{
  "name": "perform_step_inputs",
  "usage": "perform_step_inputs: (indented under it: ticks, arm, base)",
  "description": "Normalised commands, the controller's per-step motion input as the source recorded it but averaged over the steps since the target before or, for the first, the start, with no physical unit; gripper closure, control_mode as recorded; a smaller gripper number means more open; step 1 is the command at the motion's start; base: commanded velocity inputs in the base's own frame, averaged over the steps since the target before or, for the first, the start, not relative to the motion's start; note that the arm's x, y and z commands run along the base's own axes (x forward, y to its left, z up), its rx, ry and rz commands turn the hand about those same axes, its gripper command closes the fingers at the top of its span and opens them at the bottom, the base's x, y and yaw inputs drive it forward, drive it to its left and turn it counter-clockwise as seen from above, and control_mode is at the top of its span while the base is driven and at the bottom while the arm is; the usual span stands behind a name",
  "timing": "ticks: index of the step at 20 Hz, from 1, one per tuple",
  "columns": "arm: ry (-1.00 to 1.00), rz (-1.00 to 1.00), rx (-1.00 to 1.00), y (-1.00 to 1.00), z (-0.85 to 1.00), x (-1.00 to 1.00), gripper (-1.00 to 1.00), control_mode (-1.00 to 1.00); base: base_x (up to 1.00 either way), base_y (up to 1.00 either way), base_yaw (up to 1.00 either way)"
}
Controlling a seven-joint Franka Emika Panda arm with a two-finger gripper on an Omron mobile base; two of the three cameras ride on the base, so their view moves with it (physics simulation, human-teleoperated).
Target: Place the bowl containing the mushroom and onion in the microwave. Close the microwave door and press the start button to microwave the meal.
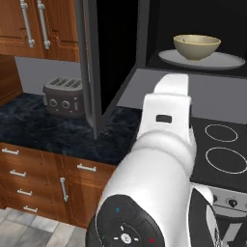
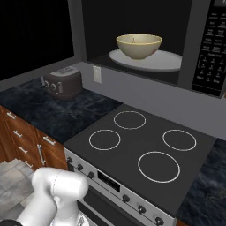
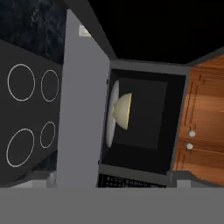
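The cream-yellow bowl [image 1: 197,46] [image 2: 139,46] stands upright on the white turntable plate [image 1: 226,61] [image 2: 170,62] inside the black microwave [image 2: 190,26]. The meal lies mostly hidden below the bowl's rim. Swung wide open to the left is the microwave door [image 1: 103,53] [image 2: 35,35]. The keypad strip [image 2: 211,48] runs down the oven's right side. In the rolled hand view the bowl [image 3: 123,112] appears sideways against the plate [image 3: 111,114], some way off, with the keypad [image 3: 131,180] at the bottom. My white arm [image 1: 164,144] rises in front of the stove; my gripper's open fingers show at the lower left and right of the hand view.
A black stove [image 2: 141,145] [image 1: 224,149] with white ring burners sits below the microwave. A grey toaster [image 1: 62,96] [image 2: 64,81] stands on the dark counter [image 1: 43,128] to the left. Wooden cabinets [image 1: 34,24] [image 3: 205,118] flank the oven; drawers [image 1: 29,178] lie below.
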Motion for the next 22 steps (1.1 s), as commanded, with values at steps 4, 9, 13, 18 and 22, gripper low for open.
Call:
perform_step_inputs:
  ticks: [4,9,13,18,22]
  arm:
    - [0.0,0.0,-0.34,1.0,0.0,0.0,-1.0,-1.0]
    - [0.0,0.0,-0.33,1.0,0.0,0.0,-1.0,-1.0]
    - [0.0,0.0,-0.22,0.93,0.0,0.14,-1.0,-1.0]
    - [0.0,0.0,-0.09,0.72,-0.01,0.36,-1.0,-1.0]
    - [0.0,0.0,-0.02,0.59,-0.04,0.48,-1.0,-1.0]
  base:
    - [0.0,0.0,0.0]
    - [0.0,0.0,0.0]
    - [0.0,0.0,0.0]
    - [0.0,0.0,0.0]
    - [0.0,0.0,0.0]
